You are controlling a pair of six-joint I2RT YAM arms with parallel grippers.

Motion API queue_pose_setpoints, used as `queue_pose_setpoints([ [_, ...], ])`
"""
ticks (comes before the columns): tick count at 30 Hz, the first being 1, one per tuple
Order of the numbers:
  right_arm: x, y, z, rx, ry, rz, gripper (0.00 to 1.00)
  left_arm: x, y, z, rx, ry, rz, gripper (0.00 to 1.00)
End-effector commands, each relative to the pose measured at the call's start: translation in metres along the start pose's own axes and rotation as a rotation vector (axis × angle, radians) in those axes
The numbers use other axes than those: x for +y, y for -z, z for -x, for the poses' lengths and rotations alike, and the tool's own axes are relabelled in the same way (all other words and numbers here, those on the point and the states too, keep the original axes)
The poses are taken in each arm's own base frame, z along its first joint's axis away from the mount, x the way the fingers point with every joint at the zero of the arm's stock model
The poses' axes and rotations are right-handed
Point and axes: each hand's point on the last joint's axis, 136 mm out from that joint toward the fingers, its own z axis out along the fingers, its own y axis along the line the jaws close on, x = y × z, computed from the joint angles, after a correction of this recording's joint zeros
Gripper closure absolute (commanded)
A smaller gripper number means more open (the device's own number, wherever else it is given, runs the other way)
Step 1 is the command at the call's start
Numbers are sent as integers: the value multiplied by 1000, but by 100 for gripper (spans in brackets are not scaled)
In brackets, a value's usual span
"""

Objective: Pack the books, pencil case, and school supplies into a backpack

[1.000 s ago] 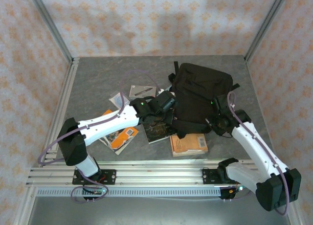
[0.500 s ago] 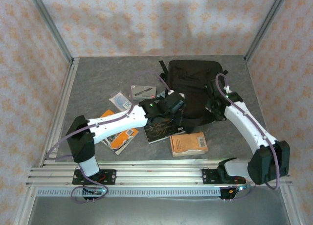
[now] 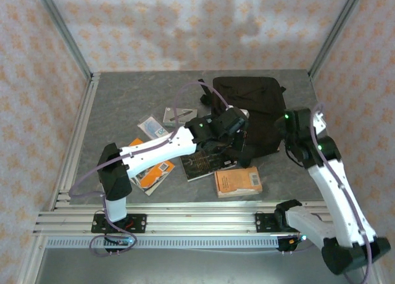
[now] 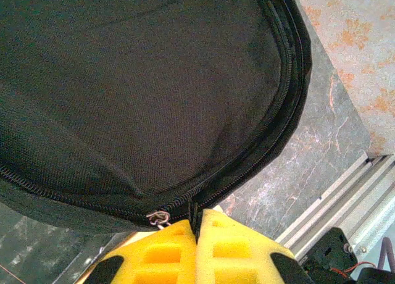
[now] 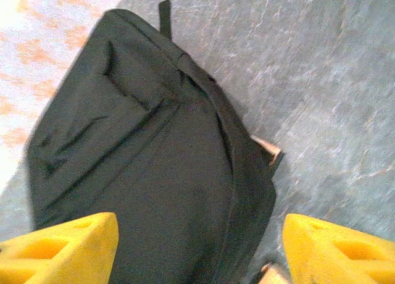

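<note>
Two sets of jaws, two states. The left gripper has its jaws pressed together, apparently pinching the zip edge of the backpack just beside the slider, likely to steady the bag or draw the zip. The right gripper hangs above it, jaws spread and holding nothing. The backpack lies flat, black and slack, right of centre towards the back of the worktop, with the books unpacked just in front.
</note>
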Motion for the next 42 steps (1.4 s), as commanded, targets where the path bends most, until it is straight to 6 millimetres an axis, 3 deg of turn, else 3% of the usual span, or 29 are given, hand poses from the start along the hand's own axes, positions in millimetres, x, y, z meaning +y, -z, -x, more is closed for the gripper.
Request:
queue_pose_setpoints([
  [1, -17, -4, -35, 142, -176, 2, 32, -22, 19, -1, -6, -7, -61, 100],
  [9, -8, -18, -87, 385, -392, 73, 31, -39, 33, -6, -22, -38, -80, 100],
  [15, -10, -20, -104, 462, -402, 54, 31, -41, 32, -7, -26, -34, -86, 100],
  [18, -14, -24, -109, 470, -398, 31, 37, -44, 32, -5, -33, -44, -88, 100],
  [22, -26, -33, -115, 463, -377, -36, 55, -42, 33, -4, -41, -61, -68, 100],
  [28, -39, -44, -114, 416, -333, -90, 71, -20, 32, -8, -45, -103, 30, 100],
  [33, -51, -50, -112, 381, -297, -137, 98, -3, 27, -11, -40, -108, 77, 100],
  [42, -67, -52, -102, 307, -232, -193, 100, 40, 30, -8, -38, -59, 155, 100],
])
